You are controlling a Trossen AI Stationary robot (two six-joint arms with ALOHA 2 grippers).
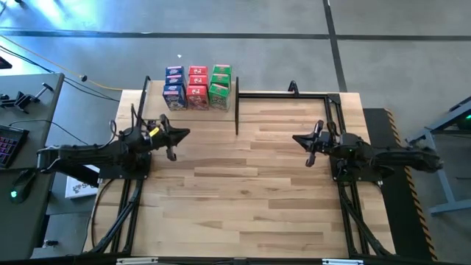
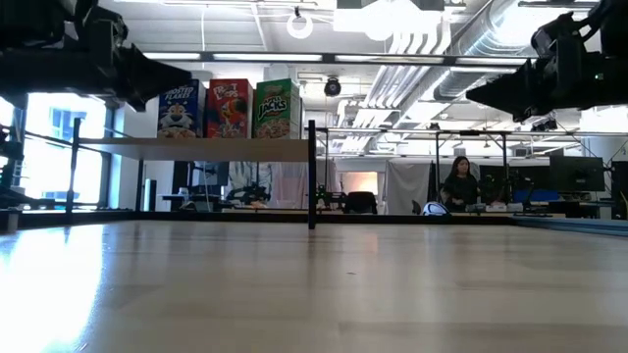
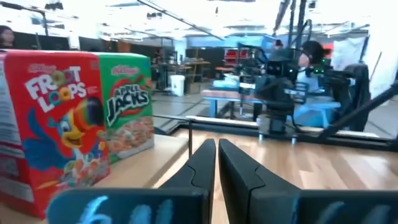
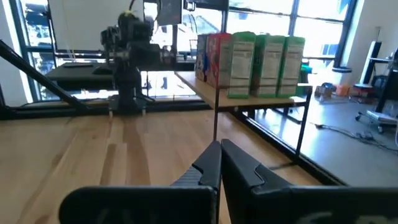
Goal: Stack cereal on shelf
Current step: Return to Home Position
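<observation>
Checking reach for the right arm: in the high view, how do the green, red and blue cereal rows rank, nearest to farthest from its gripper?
From the right gripper:
1. green row, rightmost of the three.
2. red row, in the middle.
3. blue row, leftmost.

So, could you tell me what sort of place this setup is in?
Probably an open robotics lab: exposed ceiling ducts, a monitor, and a person beyond the table.

Wood, card and black metal across the board.
Tabletop (image 1: pixel 250 184) shows pale wood strips with a soft sheen. The shelf (image 2: pixel 196 149) plank is matt, its posts (image 2: pixel 311 176) thin black metal. The cereal boxes (image 3: pixel 56 124) are glossy printed card, and left gripper (image 3: pixel 216 144) fingers (image 3: pixel 202 168) look matt dark plastic.
</observation>
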